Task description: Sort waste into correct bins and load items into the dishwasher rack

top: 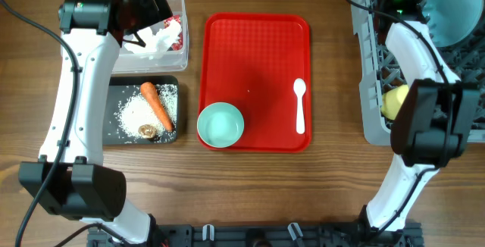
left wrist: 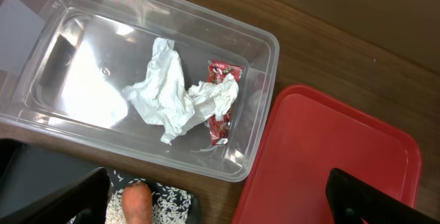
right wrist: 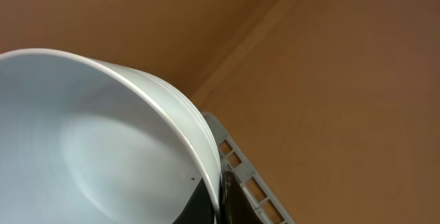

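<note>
Currently: wood table (top: 333,194); L hand (left wrist: 216,193) released over clear tub (left wrist: 269,45); R hand (right wrist: 214,200) grasping pale bowl (right wrist: 103,148).

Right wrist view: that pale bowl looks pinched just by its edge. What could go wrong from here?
The right gripper seems to hold the pale blue bowl only at its rim, so it could tilt or slip above the dishwasher rack. Lowered carelessly, it might also knock the yellow cup already sitting in the rack.
</note>
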`<state>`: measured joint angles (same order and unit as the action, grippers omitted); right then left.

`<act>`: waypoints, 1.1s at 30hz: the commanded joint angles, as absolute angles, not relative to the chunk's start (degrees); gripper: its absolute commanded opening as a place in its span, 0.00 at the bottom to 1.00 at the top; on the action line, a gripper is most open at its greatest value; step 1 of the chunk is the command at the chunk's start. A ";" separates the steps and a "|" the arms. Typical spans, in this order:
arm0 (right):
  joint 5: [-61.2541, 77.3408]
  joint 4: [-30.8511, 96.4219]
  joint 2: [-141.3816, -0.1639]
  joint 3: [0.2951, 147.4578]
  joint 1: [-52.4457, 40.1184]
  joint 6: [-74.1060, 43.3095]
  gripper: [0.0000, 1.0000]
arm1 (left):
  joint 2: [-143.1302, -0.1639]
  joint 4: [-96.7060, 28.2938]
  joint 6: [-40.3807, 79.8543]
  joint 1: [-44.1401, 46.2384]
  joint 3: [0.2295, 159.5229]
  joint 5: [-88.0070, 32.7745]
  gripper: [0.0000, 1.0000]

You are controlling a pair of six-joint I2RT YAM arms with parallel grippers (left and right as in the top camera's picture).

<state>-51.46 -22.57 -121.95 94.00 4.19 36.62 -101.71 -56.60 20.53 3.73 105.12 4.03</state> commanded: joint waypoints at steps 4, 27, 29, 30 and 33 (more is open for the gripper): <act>-51.05 -23.14 -126.17 94.11 4.21 38.87 0.04 | -101.89 -56.45 21.47 3.57 105.01 4.60 1.00; -48.62 -20.91 -131.70 94.11 3.95 39.03 0.04 | -101.91 -56.45 21.47 3.57 105.01 4.60 1.00; -48.62 -19.99 -131.79 94.11 3.44 38.98 0.04 | -101.91 -56.45 21.47 3.57 105.01 4.60 1.00; -48.64 -19.79 -131.79 94.11 3.16 39.00 0.04 | -101.89 -56.45 21.47 3.57 105.01 4.60 1.00; -48.66 -19.66 -131.79 94.11 2.15 39.07 0.04 | -101.91 -56.45 21.47 3.57 105.01 4.60 1.00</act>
<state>-48.88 -20.86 -129.54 94.04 3.36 38.87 -101.73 -56.60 20.53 3.73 105.12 4.03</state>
